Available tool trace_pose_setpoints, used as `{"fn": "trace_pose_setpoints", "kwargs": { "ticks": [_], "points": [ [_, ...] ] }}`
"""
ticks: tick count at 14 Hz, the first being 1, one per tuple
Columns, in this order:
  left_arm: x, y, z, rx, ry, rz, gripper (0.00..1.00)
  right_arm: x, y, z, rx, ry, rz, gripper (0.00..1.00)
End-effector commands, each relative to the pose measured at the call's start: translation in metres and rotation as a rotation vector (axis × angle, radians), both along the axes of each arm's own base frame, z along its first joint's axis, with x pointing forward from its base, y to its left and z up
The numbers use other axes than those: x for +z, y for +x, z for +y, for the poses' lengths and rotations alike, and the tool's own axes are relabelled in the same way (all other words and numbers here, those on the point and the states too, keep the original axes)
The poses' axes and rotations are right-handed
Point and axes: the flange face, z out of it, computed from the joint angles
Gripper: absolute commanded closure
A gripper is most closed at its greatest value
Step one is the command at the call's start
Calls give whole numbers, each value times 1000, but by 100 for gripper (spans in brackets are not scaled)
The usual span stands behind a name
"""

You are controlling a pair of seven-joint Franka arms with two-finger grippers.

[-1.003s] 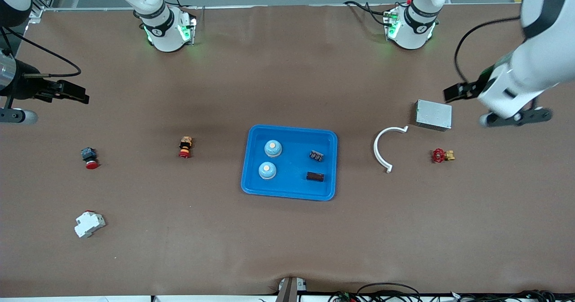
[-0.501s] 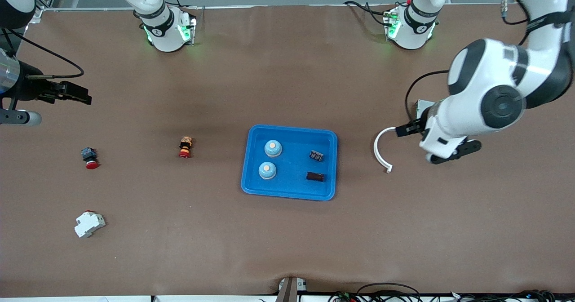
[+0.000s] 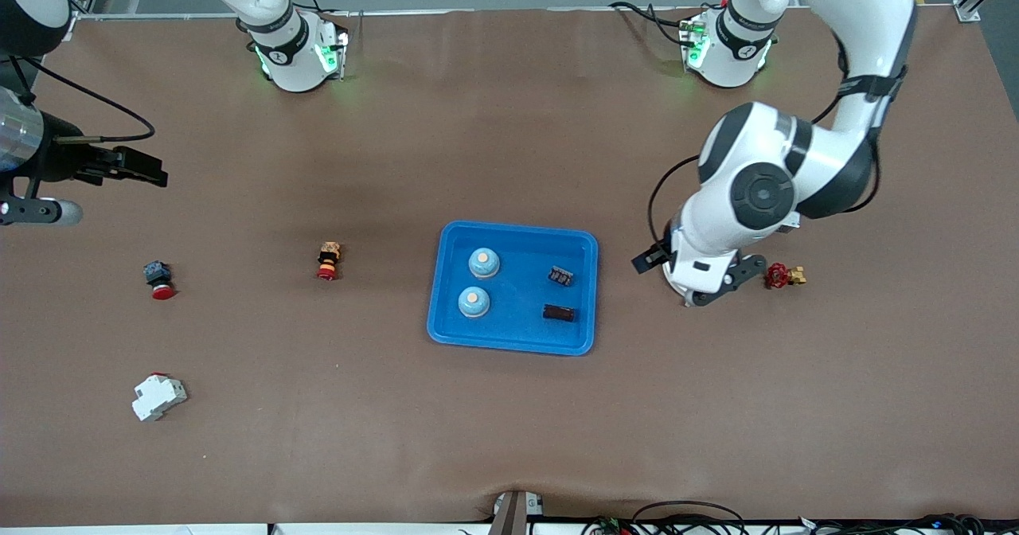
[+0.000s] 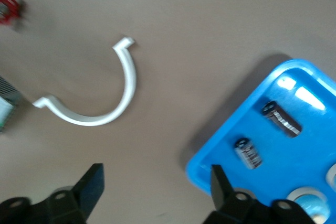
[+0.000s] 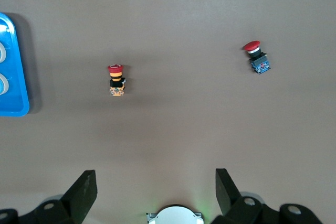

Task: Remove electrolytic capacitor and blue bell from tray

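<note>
Approaching is the step in hand: the left gripper (image 4: 152, 192) hangs over bare table just off the tray (image 3: 446, 332) at the left arm's end, fingers spread wide and holding nothing. Inside the tray, two dark capacitors (image 3: 559, 312) lie along the edge toward the left arm, two blue bells (image 3: 474, 302) along the edge toward the right arm. Next, I judge, it must travel over a capacitor and descend. The right gripper (image 5: 152, 192) waits open and empty near the table's right-arm edge

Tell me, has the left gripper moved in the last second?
Yes. The left gripper has swung from beside the grey box toward the tray, now hanging over bare table between the white curved clip and the tray.
</note>
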Motion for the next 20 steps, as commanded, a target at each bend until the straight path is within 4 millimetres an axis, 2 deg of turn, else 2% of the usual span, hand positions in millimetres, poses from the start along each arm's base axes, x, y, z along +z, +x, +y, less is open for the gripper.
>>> {"fn": "trace_pose_setpoints", "kwargs": {
  "ticks": [1, 5, 8, 11, 13, 15, 18, 20],
  "points": [
    [-32, -1, -32, 139, -19, -21, 23, -3, 4, 5, 1, -14, 6, 0],
    [-70, -10, -72, 260, -36, -44, 24, -4, 4, 5, 1, -14, 7, 0],
    [-97, -17, -95, 340, -54, -57, 25, -8, 6, 10, 10, -15, 12, 0],
    [-121, -25, -113, 366, -74, -69, 33, -9, 8, 11, 10, -14, 9, 0],
    [-137, -25, -117, 391, -88, -76, 36, -24, 15, 26, 31, -3, 20, 0],
    [-152, -30, -125, 405, -97, -80, 36, -26, 19, 39, 4, -9, 3, 0],
    [-161, -30, -125, 414, -106, -87, 37, -33, 21, 62, -19, -20, 2, 0],
    [-167, -34, -130, 411, -113, -90, 42, -36, 22, 74, -5, -10, 5, 0]
  ]
}}
